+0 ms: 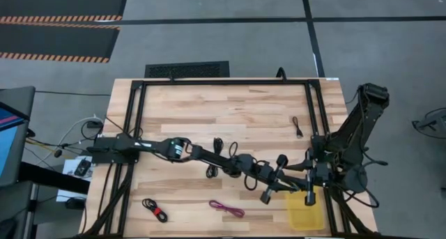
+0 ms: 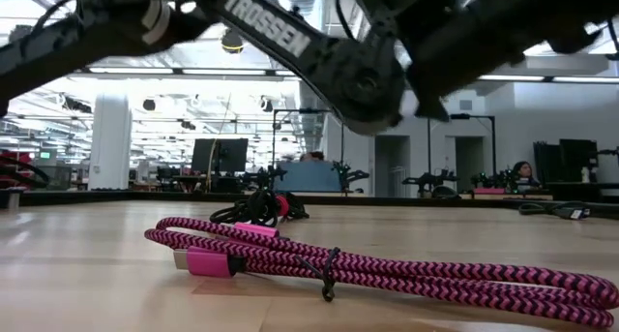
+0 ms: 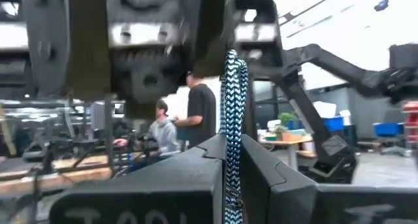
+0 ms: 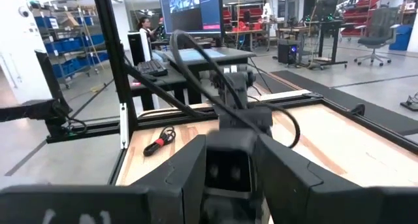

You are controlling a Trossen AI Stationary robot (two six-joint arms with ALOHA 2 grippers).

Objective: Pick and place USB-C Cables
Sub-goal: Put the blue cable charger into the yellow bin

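My left arm reaches across the table, and its gripper point(image 1: 293, 185) is by the far left corner of the yellow tray point(image 1: 306, 217). It is shut on the teal braided cable point(image 3: 232, 106). My right gripper point(image 1: 309, 194) hangs over the tray, open and empty, facing the left gripper point(image 4: 228, 165). The magenta cable point(image 1: 227, 209) and the black-red cable point(image 1: 155, 210) lie flat near the table's near edge. The short black cable point(image 1: 297, 126) lies at the far right. A dark bundle point(image 1: 213, 171) lies beside the left forearm. My left gripper pinches the teal cable's doubled strands point(image 3: 230, 159) between its two fingers point(image 3: 196, 165). The strands run along the fingers and stick out past their ends point(image 3: 233, 61). The gripper and the cable are above the table. The high view shows only a bit of the cable.
The black frame rails point(image 1: 313, 120) run along the table's left, right and far sides. The magenta cable point(image 2: 387, 269) fills the low view's foreground, with the black-red bundle point(image 2: 261, 208) behind it. People stand in the room beyond.
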